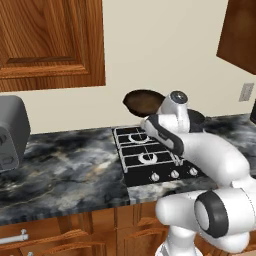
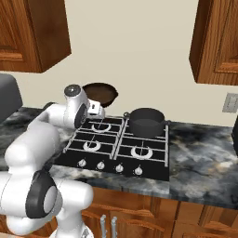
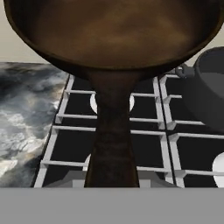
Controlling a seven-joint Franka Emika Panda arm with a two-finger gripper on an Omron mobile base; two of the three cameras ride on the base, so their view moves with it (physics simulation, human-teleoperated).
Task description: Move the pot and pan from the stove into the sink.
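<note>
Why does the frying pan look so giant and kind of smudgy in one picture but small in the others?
In the hand view the pan sits right by the camera, so it looms huge, with a soft, smeary brown surface and its edges cut off. In the left base view it is small, partly behind the arm. In the right base view it is small too, and the pot looks crisp. All are evenly lit renders without glare.

The pan [image 2: 99, 94] is dark brown inside with a mottled sheen. The pot [image 2: 146, 122] is dark grey. The stove [image 2: 116, 148] is black with pale grey grates and silver knobs. The bench [image 1: 65, 170] is marbled black, grey and white. The cupboards [image 1: 50, 40] are reddish-brown wood.
</note>
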